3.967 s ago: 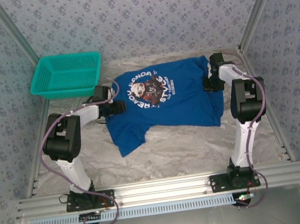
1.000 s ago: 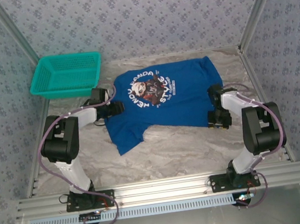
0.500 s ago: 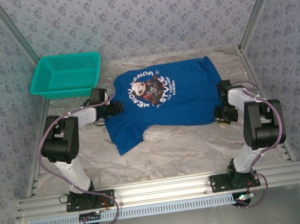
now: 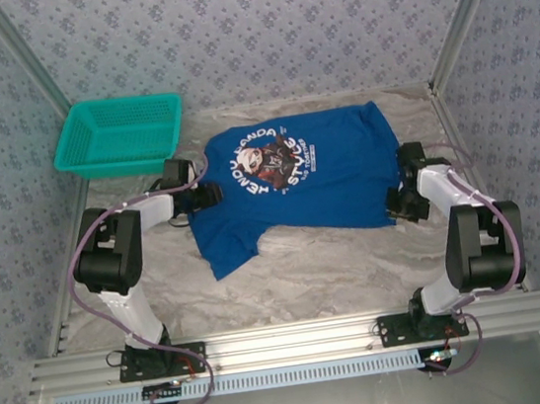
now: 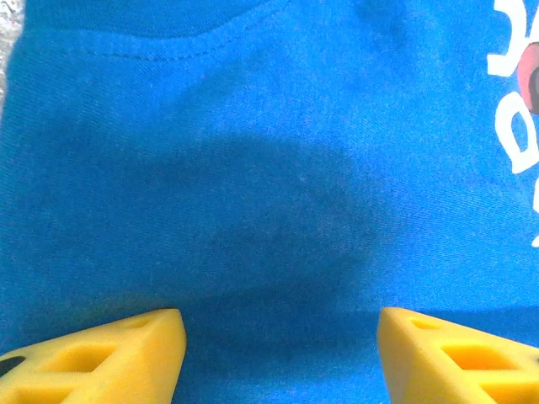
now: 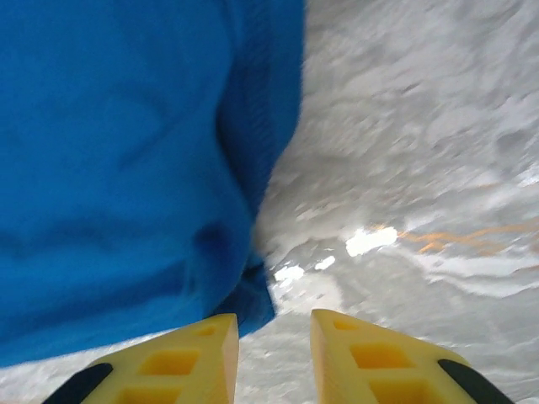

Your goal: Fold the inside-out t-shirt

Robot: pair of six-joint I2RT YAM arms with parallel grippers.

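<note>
Both parted: left pincer (image 5: 278,358) spread wide over t-shirt (image 4: 297,183), print (image 5: 515,126) cut off; right pincer (image 6: 274,362) barely apart by blurred hem corner (image 6: 253,305), worktop (image 6: 421,168) beneath.

A teal mesh basket (image 4: 116,165) is set at the far left corner of a grey marbled table (image 4: 318,265). The table is enclosed by walls (image 4: 247,26) papered in a small blue-grey pattern. An aluminium rail (image 4: 298,338) is fixed along its near edge.

Printed lettering (image 4: 270,162) on the t-shirt (image 4: 346,177) is partly readable.
</note>
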